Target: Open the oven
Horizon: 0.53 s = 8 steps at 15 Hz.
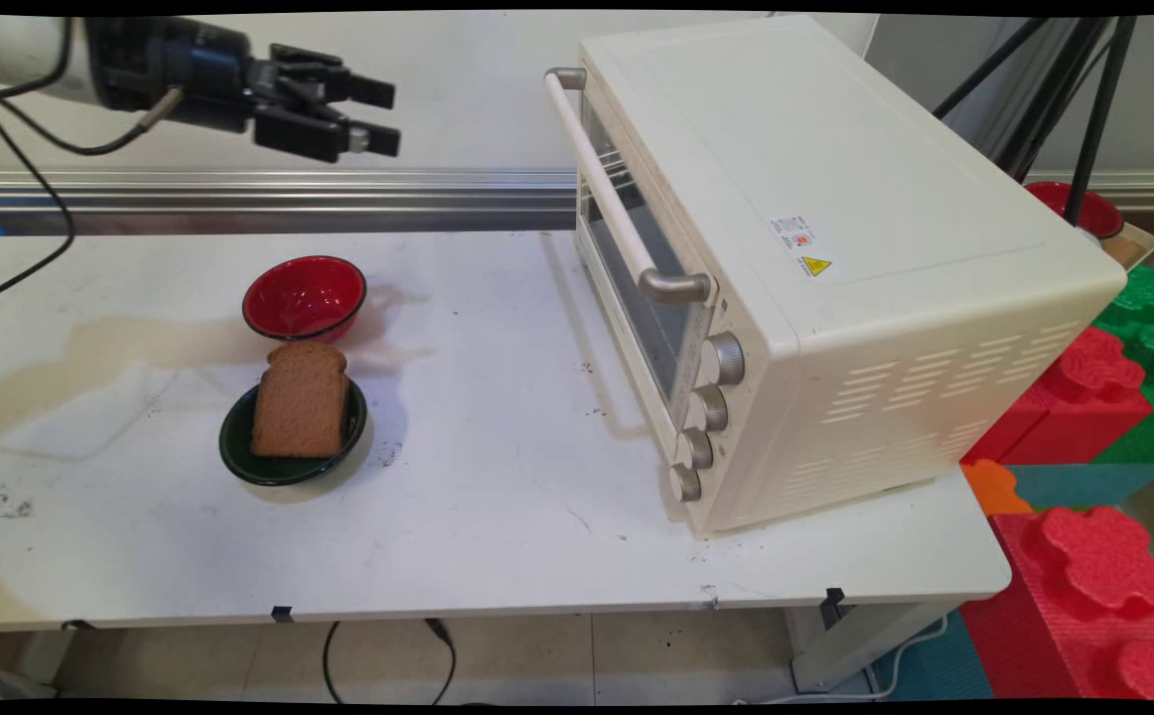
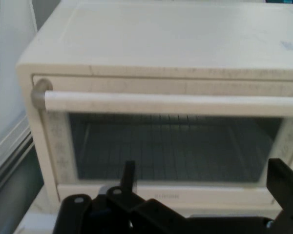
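My gripper (image 1: 388, 117): raised high over the far left of the table (image 1: 498, 477), held level and pointing right. It holds nothing and touches nothing.
My fingers (image 1: 370, 93): spread wide, with a clear gap between the two. In the hand view one finger (image 2: 129, 174) rises at lower left and the other at lower right, and the oven door shows between them.
What I face: the toaster oven (image 1: 835, 248), a cream box on the right half of the table with its front turned left towards me. I am well apart from it, at about the height of its top edge.
Oven door: shut. Its long pale handle (image 1: 617, 189) runs along the top of the glass, and the hand view shows that bar (image 2: 166, 103) straight across, above my fingers. A wire rack is visible behind the glass.
Knobs (image 1: 706, 417): four in a column at the near end of the oven's front.
Below me: a red bowl (image 1: 305, 296) with nothing in it. Just near of it is a dark green bowl (image 1: 239, 447) with a slice of brown bread (image 1: 299, 402) leaning in it. Both are well below my gripper and well left of the oven.
Table surface: scuffed, with a pale brown shadow (image 1: 120, 343) left of the red bowl.
Beyond the right edge: red, green and orange foam blocks (image 1: 1083, 397), and a second red bowl (image 1: 1083, 209) behind the oven.
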Available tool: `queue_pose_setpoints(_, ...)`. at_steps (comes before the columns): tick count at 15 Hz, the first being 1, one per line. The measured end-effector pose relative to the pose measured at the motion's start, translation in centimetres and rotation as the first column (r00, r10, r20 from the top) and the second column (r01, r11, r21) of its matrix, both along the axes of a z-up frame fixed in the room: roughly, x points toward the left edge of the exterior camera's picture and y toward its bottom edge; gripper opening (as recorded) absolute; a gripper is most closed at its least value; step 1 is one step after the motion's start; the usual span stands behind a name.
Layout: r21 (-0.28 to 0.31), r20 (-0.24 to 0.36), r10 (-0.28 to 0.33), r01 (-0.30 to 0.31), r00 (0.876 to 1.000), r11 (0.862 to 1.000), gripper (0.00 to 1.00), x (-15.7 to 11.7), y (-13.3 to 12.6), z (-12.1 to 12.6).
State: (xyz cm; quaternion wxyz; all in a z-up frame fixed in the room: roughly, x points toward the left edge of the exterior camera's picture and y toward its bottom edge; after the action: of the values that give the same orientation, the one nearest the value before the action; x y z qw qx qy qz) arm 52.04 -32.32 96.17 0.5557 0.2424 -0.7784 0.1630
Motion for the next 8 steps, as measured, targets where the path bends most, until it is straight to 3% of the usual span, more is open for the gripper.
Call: queue_pose_setpoints(8,-0.035,-0.013,-0.027,0.027,1.000,0.999,1.00,-5.1,-3.8,-0.4)
